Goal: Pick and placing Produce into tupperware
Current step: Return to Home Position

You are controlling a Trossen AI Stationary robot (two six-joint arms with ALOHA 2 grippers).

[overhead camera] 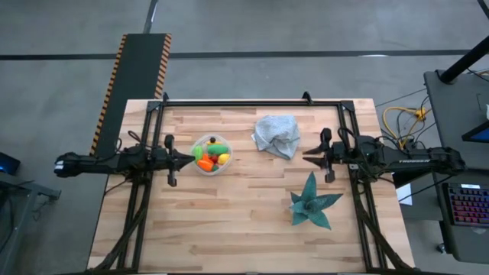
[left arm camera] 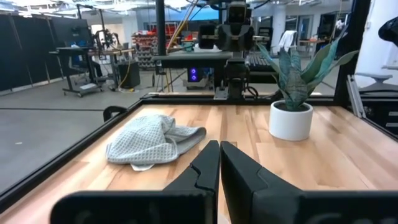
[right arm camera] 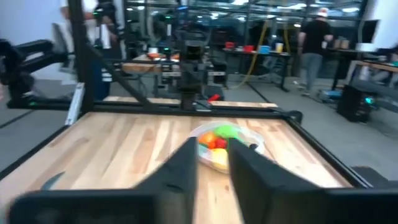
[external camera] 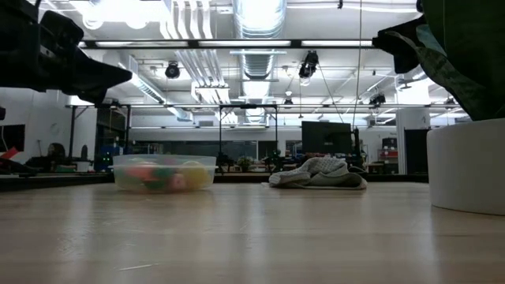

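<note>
The tupperware (overhead camera: 194,150) stands on the table left of centre, a clear rounded container. In it lies the produce (overhead camera: 213,155): green, orange, yellow and red pieces, also seen in the right wrist view (right arm camera: 217,140). My left gripper (overhead camera: 191,159) is shut and points level at the tupperware's left side; in the low view it (external camera: 118,76) hangs well above the container (external camera: 164,173). My right gripper (overhead camera: 306,156) points level toward the table's left from the right side, far from the tupperware. Its fingers (right arm camera: 211,149) stand a narrow gap apart with nothing between them.
A crumpled grey cloth (overhead camera: 277,135) lies at the far right of centre. A teal spiky plant (overhead camera: 312,202) in a white pot (left arm camera: 290,120) stands near the right arm. A black frame (overhead camera: 252,103) borders the table. People show in the room beyond (right arm camera: 314,43).
</note>
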